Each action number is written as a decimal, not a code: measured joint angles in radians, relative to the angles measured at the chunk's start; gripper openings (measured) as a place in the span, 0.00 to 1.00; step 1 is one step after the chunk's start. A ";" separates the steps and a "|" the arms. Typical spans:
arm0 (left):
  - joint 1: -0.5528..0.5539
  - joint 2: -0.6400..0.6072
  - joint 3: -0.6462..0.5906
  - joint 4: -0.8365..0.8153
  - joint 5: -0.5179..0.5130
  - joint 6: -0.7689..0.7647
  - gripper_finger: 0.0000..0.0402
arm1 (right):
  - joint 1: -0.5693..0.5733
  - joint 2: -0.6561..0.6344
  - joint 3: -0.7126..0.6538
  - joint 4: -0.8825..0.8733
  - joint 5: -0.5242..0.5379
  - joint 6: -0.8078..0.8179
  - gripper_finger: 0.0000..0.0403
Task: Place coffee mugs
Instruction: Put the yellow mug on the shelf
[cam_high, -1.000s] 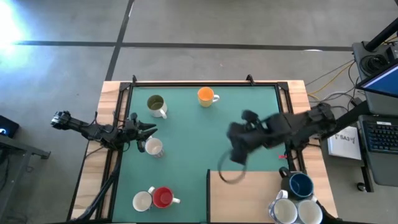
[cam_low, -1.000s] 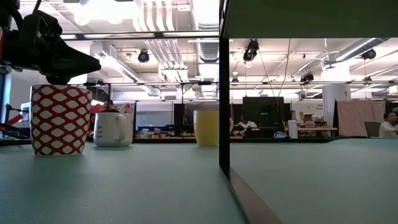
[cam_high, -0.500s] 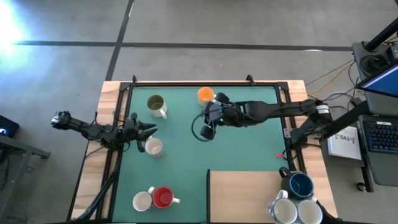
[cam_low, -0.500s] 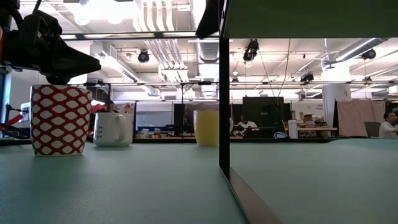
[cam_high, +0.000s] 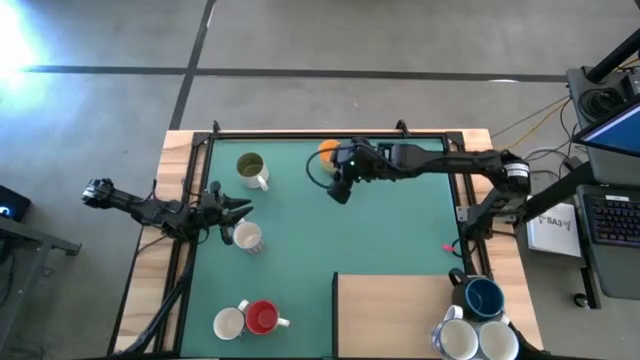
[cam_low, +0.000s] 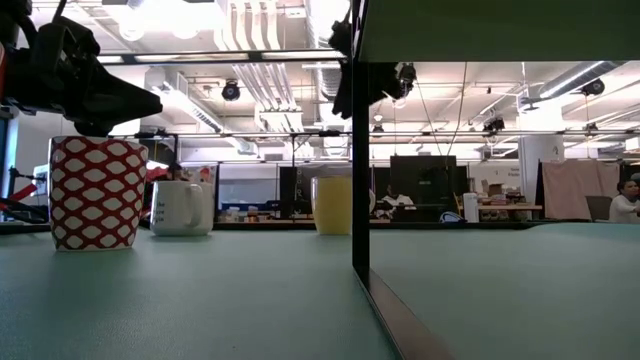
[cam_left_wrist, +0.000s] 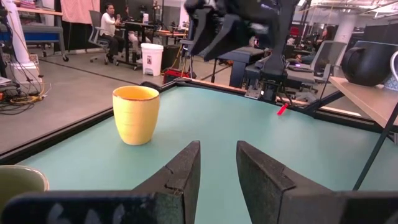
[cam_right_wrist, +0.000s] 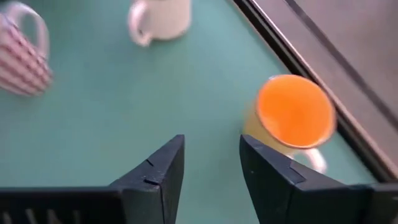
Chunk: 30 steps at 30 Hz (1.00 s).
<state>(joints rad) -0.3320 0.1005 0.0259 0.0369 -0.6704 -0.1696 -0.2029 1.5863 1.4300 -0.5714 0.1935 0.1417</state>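
Here we count eight round glazed mugs (cam_high: 249, 168) on the matte green worktop (cam_high: 400, 230) and raised wooden platform, right pincer (cam_high: 340, 188) empty, parted narrowly.

White mugs: four; first white mug (cam_high: 246, 238) just beside the left gripper's (cam_high: 240, 208) fingers, second white mug (cam_high: 228, 322) well short of them, third white mug (cam_high: 459, 341) and fourth white mug (cam_high: 497, 340) well apart from both pairs of fingers.
White mug with olive-green inside (cam_high: 250, 167): one, near the left fingers.
Orange mug (cam_high: 326, 150): one, just beyond the right gripper's (cam_high: 338, 190) fingers.
Red mug (cam_high: 262, 317): one, touching the second white mug.
Dark blue mug (cam_high: 484, 297): one, touching the third and fourth white mugs.
Mugs in all: eight.
Grippers: two, each with two fingers, parted and empty.
Raised wooden platform (cam_high: 390, 320): one.
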 joint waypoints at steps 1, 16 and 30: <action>0.000 0.000 0.000 0.000 0.000 0.000 0.22 | -0.007 0.003 -0.006 0.002 -0.015 -0.023 0.37; 0.000 0.000 0.000 0.000 0.000 0.000 0.22 | -0.100 0.152 0.009 0.028 -0.037 -0.238 0.34; 0.000 0.000 0.000 0.000 0.000 0.000 0.22 | -0.148 0.252 0.056 0.066 -0.037 -0.395 0.33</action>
<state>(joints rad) -0.3321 0.1005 0.0257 0.0370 -0.6708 -0.1696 -0.3511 1.8384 1.4864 -0.5058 0.1566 -0.2535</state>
